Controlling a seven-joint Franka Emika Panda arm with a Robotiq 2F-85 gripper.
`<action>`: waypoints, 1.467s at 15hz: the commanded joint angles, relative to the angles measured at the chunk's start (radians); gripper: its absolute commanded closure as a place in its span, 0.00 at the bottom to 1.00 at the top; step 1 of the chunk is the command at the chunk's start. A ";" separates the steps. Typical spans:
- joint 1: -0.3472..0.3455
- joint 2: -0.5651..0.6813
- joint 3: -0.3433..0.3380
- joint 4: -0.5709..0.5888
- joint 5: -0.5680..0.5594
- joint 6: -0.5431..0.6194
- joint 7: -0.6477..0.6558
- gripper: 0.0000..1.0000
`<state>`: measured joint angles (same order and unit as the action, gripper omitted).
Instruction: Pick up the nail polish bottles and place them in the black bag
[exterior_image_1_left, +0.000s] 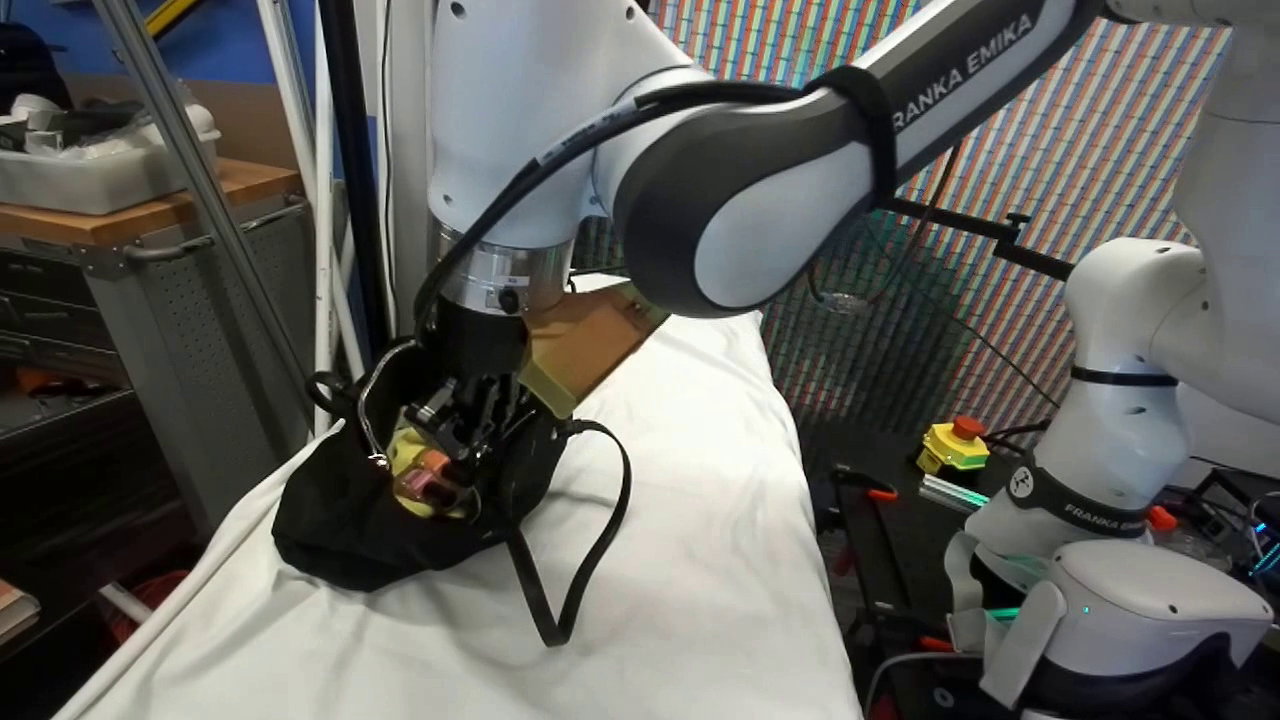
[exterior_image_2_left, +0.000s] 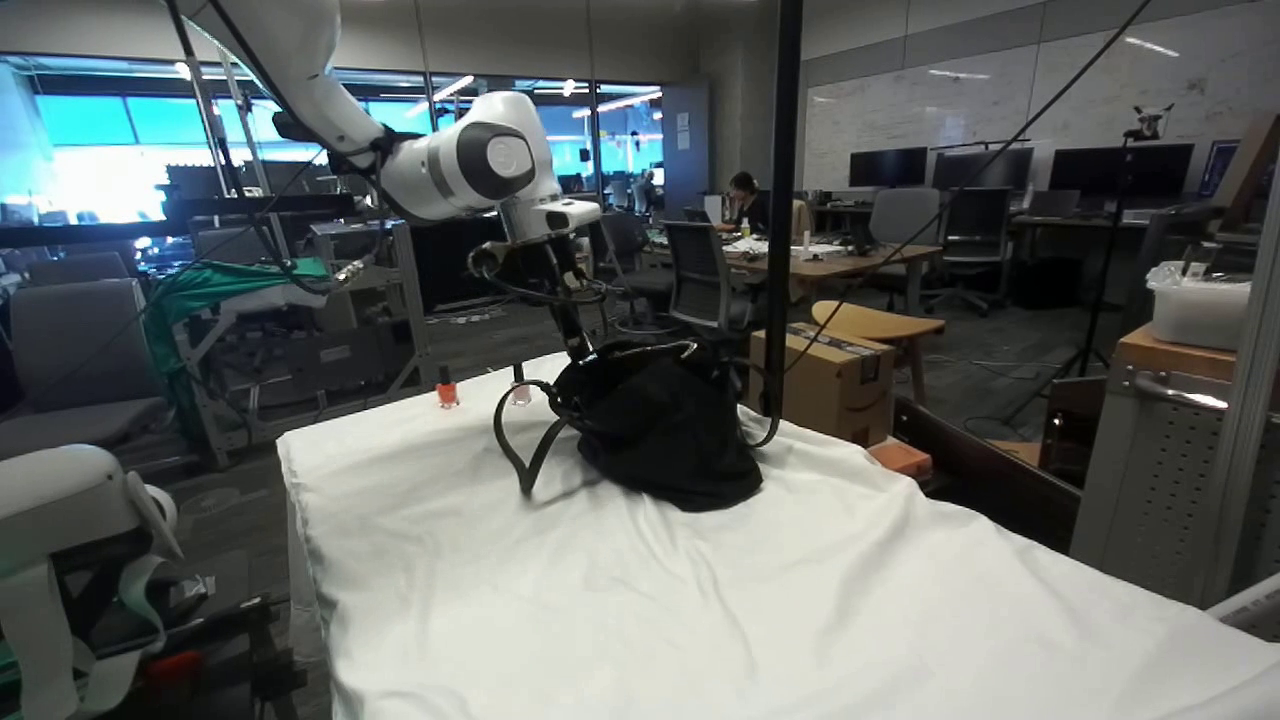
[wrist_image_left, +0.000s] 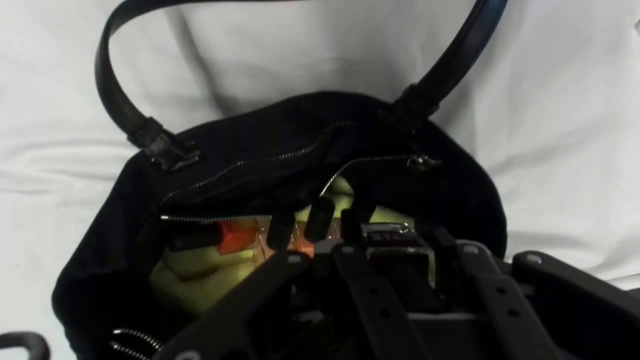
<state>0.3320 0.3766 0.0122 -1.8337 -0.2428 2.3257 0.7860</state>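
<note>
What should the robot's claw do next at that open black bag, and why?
Probably open the gripper to release the dark bottle: it looks closed around that bottle within the mouth of the black bag, where other nail polish bottles already show against the yellow-green lining.

Pincer (wrist_image_left: 398, 237) grips dk btl (wrist_image_left: 403, 262), more btls (wrist_image_left: 238, 236) in bag (wrist_image_left: 300, 125)

Robotics lab: robot arm (exterior_image_1_left: 760, 210), monitors (exterior_image_2_left: 888, 168), office chairs (exterior_image_2_left: 697, 265)

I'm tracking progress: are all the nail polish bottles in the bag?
No, a red-orange bottle and a pale bottle stand on the white cloth.
</note>
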 joint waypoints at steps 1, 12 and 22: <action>-0.016 0.084 -0.024 0.126 -0.036 -0.015 0.023 0.85; -0.026 0.252 -0.096 0.331 -0.017 -0.032 0.030 0.15; 0.050 0.130 -0.105 0.146 -0.058 -0.014 0.176 0.00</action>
<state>0.3300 0.5872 -0.0776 -1.5873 -0.2574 2.2996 0.8575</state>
